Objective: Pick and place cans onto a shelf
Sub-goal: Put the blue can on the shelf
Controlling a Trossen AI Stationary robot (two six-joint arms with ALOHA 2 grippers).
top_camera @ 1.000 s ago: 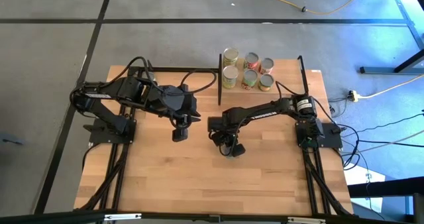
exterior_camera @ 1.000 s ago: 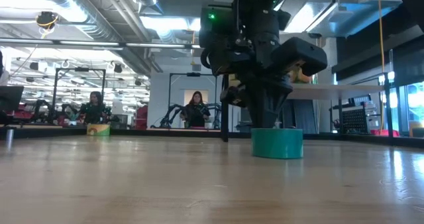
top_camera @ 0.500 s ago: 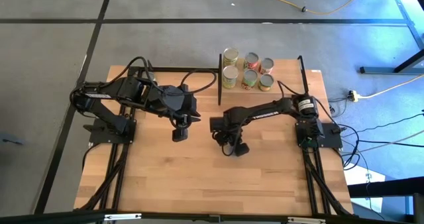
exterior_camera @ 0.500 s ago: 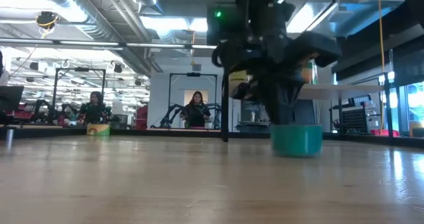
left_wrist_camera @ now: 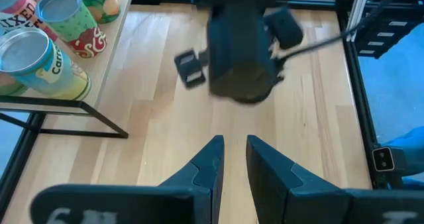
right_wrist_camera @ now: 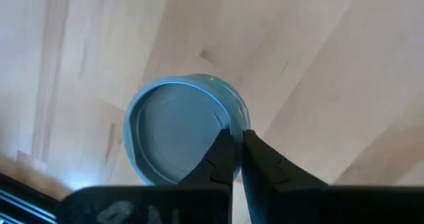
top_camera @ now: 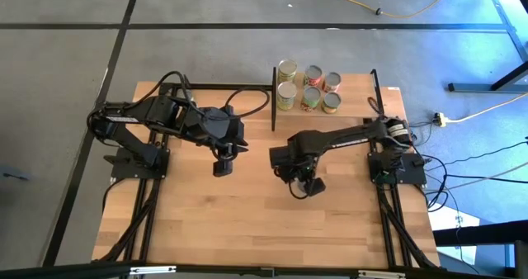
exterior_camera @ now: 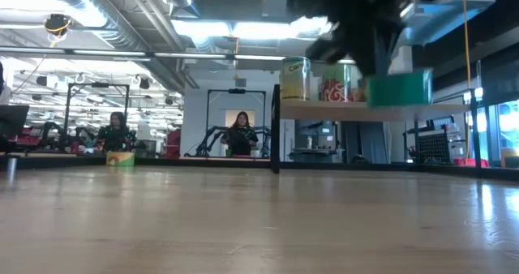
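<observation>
Even, bright overhead light is cast on the table (top_camera: 247,221), with only faint shadows. In the low view the right gripper (exterior_camera: 369,31) and teal can (exterior_camera: 399,87) are smeared by motion blur, and glare is given off by the ceiling lights (exterior_camera: 243,31).

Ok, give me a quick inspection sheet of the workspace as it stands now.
Surface: light wooden table, bare in front of the arms.
Job's things: six cans standing on the shelf at the far edge; one teal can held clear of the table, about level with the shelf cans.
Clutter: a small yellow-and-green container on the table at the far left.
Grippers: right gripper, fingers pinching the teal can's rim; left gripper over mid-table, holding nothing, fingers slightly apart.
Cables: black leads looped behind the left arm; yellow cord on the floor.
Surroundings: two people far behind the table.
</observation>
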